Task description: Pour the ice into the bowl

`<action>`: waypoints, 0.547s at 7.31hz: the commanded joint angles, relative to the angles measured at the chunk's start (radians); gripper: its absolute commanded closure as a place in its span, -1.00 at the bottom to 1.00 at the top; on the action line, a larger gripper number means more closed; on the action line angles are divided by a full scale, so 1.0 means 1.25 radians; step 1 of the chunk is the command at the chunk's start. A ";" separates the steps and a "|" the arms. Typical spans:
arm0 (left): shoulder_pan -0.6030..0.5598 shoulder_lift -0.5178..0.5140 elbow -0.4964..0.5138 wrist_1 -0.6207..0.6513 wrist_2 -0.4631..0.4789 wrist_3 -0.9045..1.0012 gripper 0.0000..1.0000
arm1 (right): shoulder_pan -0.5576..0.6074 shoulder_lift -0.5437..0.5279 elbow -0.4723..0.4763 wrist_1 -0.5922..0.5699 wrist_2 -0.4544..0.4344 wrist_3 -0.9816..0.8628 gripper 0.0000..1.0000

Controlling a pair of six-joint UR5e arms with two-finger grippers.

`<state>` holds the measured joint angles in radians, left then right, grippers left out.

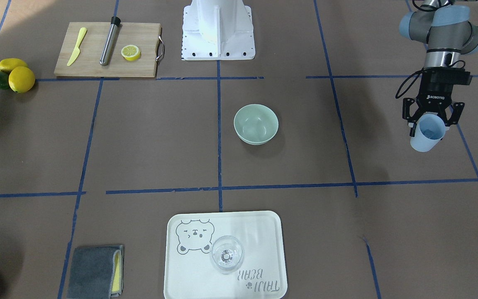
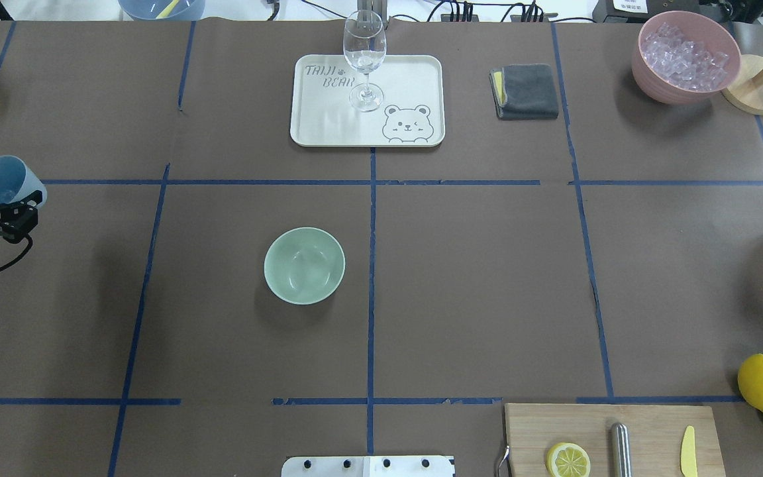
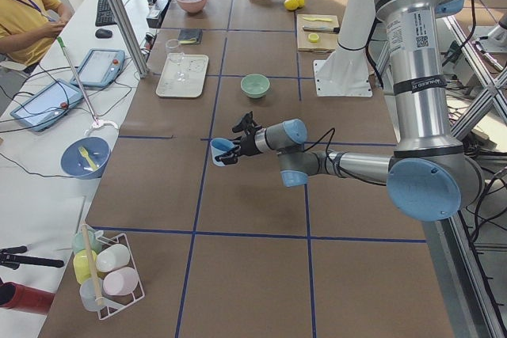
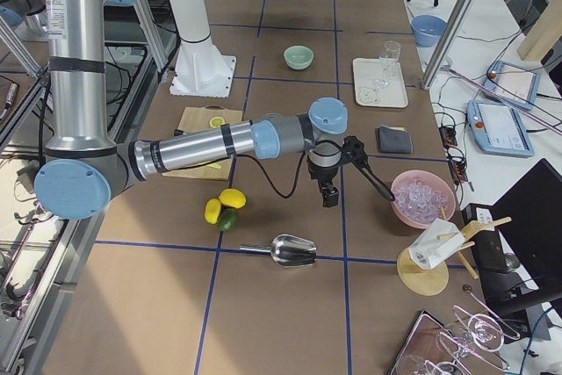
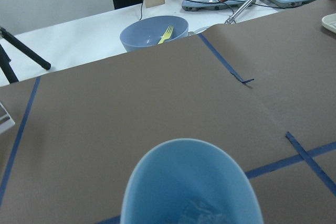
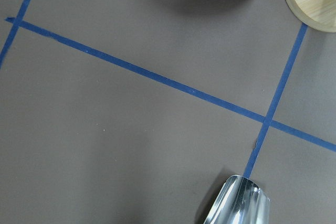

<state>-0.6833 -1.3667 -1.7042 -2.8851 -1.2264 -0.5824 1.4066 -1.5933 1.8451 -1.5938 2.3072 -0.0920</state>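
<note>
The left gripper [image 1: 430,119] pinches the cup [image 1: 425,141] near its rim, well apart from the bowl [image 1: 256,124]; the ice [image 5: 202,214] inside is probably light, slippery and loose, favouring a firm wall grip and gradual tilt.

robotics lab, tape-gridded table [image 2: 487,265], aluminium frame posts [image 3: 118,13], tablets [image 3: 38,105] on a side bench [image 3: 32,195], seated person [image 3: 20,17]

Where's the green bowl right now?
In the overhead view, the bowl sits mid-table just left of the centre tape line, between the tray and the robot's base.
</note>
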 commanded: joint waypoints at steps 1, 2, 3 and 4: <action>-0.008 -0.110 -0.012 0.071 -0.013 0.101 1.00 | 0.000 0.000 -0.001 0.000 0.000 0.000 -1.00; -0.009 -0.172 -0.020 0.152 -0.021 0.101 1.00 | 0.001 -0.002 -0.002 0.000 -0.001 0.000 -1.00; -0.007 -0.185 -0.046 0.199 -0.013 0.103 1.00 | 0.006 -0.008 -0.003 0.000 -0.001 0.000 -1.00; -0.002 -0.189 -0.065 0.220 -0.006 0.118 1.00 | 0.013 -0.017 -0.001 0.000 0.000 -0.002 -1.00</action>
<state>-0.6911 -1.5817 -1.7559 -2.6629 -1.2420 -0.4515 1.4143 -1.6032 1.8423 -1.5938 2.3060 -0.0928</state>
